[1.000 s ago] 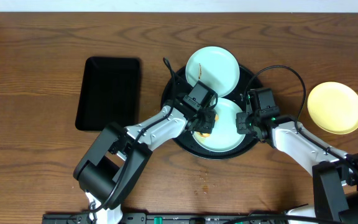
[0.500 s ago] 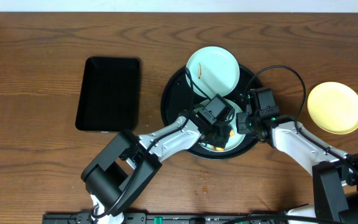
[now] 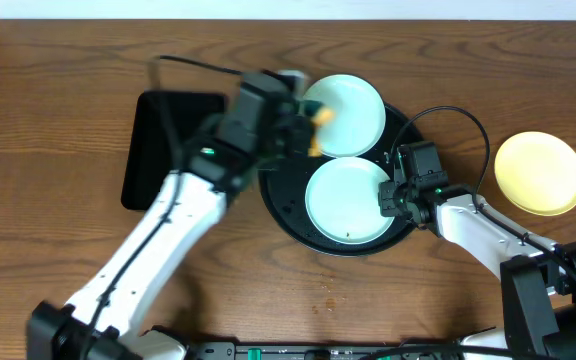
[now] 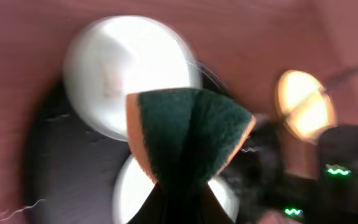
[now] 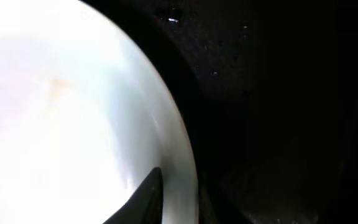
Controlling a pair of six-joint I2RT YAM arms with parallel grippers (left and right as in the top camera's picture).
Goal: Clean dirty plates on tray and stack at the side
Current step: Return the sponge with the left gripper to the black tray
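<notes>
One coarse green sponge, three smooth round plates

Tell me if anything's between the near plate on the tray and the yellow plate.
Only the right claw and its arm, at the near plate's right edge, plus the tray rim.

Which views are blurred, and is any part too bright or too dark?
Overhead: the left arm is blurred, the rest sharp. Left wrist: the background is blurred, only the sponge fairly clear. Right wrist: the plate is washed out white, the tray almost black.
</notes>
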